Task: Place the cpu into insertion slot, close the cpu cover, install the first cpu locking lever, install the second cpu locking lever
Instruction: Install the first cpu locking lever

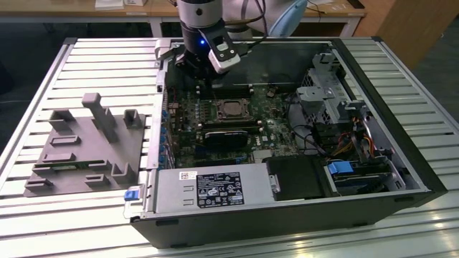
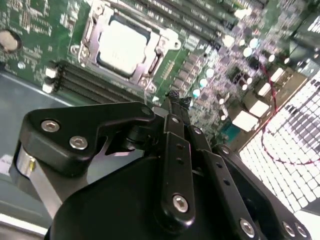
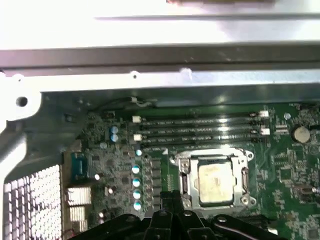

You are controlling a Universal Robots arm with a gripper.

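cpu (image 2: pixel 122 47) framed by cpu cover (image 2: pixel 156 57) (lying flat); end effector (image 2: pixel 174 97) nearby, closed

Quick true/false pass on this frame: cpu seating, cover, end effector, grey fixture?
1. The pale silvery square cpu sits seated on the green motherboard. True.
2. The black end effector is holding the cpu. False: its fingers are together and empty, above the board beside the cpu.
3. The thin silvery metal cpu cover lies down around the cpu. True.
4. The grey plastic fixture stands inside the black computer case. False: it stands outside on the slatted table, at the exterior view's left.
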